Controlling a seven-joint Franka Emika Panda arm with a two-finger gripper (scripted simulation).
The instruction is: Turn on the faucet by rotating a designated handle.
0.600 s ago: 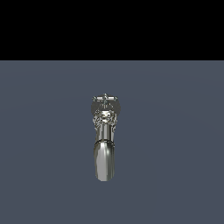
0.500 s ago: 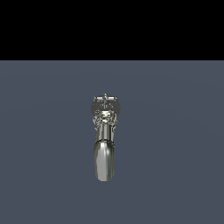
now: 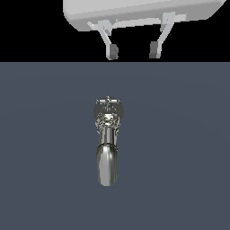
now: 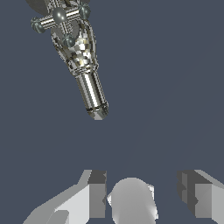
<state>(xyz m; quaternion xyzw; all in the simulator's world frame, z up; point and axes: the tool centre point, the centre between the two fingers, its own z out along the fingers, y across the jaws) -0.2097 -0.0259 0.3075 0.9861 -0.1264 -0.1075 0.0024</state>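
The floor (image 3: 188, 148) lay bare around the faucet (image 3: 108, 141), leaving open room on every side. The faucet stood mid-scene, its cross handle (image 4: 60, 17) at the far end. The gripper (image 3: 133, 49) hung high above, on the near side of it, well apart, fingers (image 3: 112, 50) spread wide, holding and touching nothing.

No real room here — this is a bare simulator scene. A flat, featureless slate-blue bench (image 3: 179, 157) runs to a black void behind, and the only fixture is a chrome faucet (image 3: 108, 139) rendered with faceted, mirror-like reflections — no walls, sink or furnishings visible.
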